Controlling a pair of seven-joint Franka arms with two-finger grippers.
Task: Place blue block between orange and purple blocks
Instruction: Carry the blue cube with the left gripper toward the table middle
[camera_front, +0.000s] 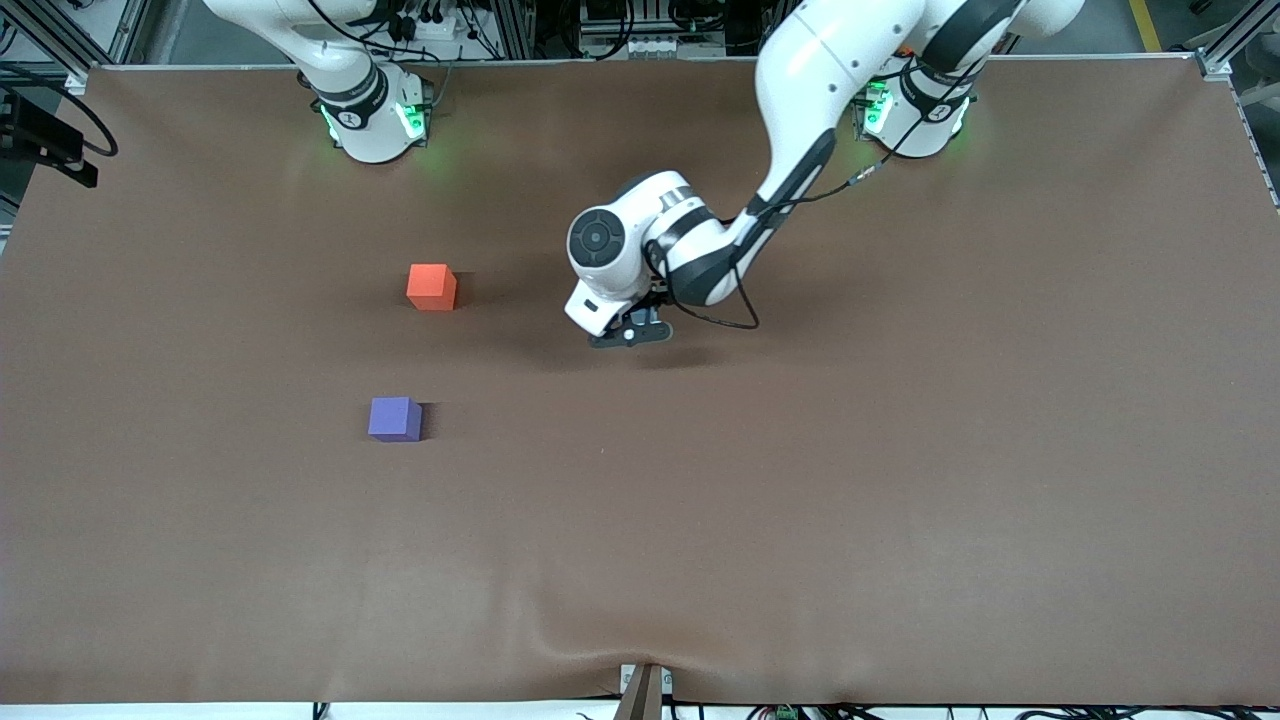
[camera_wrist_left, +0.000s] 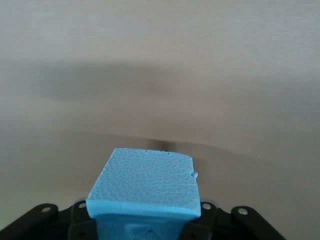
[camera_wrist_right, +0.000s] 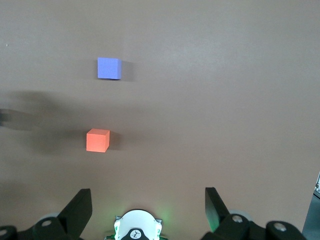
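Note:
My left gripper (camera_front: 630, 335) is over the middle of the table, low above the cloth. It is shut on the light blue block (camera_wrist_left: 145, 182), which the hand hides in the front view. The orange block (camera_front: 431, 287) sits on the table toward the right arm's end from it. The purple block (camera_front: 394, 419) sits nearer the front camera than the orange one, with a gap between them. Both also show in the right wrist view: orange block (camera_wrist_right: 97, 140), purple block (camera_wrist_right: 109, 68). My right gripper (camera_wrist_right: 146, 192) is open and empty, high over the table, and waits.
A brown cloth (camera_front: 900, 450) covers the whole table and wrinkles at its front edge. The right arm's base (camera_front: 365, 115) and the left arm's base (camera_front: 920, 110) stand along the table's back edge. In the front view the right gripper shows at the back corner by the right arm.

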